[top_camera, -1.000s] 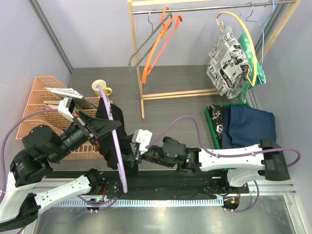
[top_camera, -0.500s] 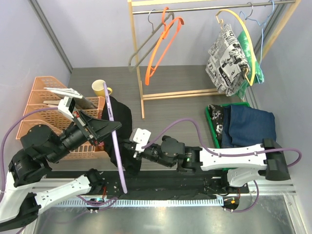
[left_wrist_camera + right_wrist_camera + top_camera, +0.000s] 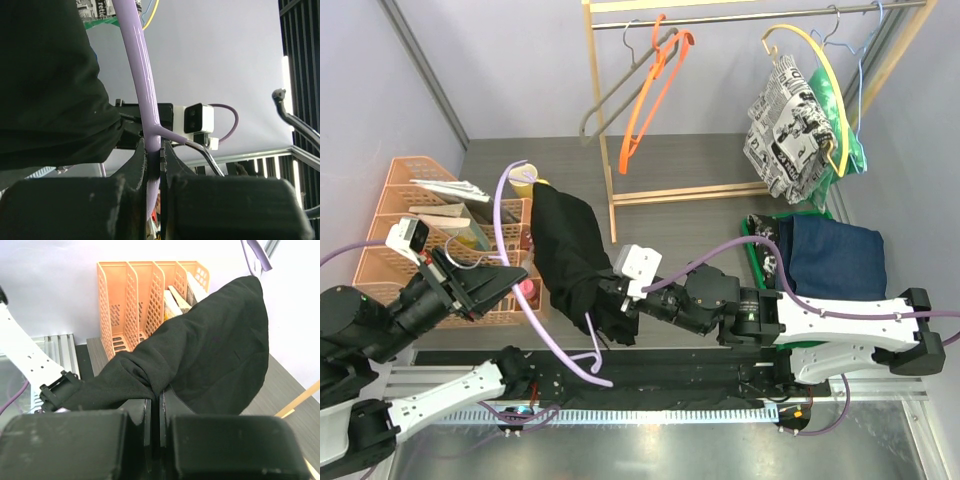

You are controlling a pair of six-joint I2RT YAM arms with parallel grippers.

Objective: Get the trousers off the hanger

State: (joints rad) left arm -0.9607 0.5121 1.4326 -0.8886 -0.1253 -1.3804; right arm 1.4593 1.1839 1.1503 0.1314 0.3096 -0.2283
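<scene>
Jaws of our left gripper (image 3: 155, 167) pinch the lilac hanger (image 3: 142, 75); our right gripper's (image 3: 155, 407) clamp the black trousers (image 3: 210, 355), seemingly not yet off it, high above the table. Newspaper-print trousers (image 3: 782, 125) hang on the rack (image 3: 610, 200).

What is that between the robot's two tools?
In the top view, the black trousers, hanging on a lilac hanger. The left tool clamps the hanger; the right tool pinches the cloth.
</scene>
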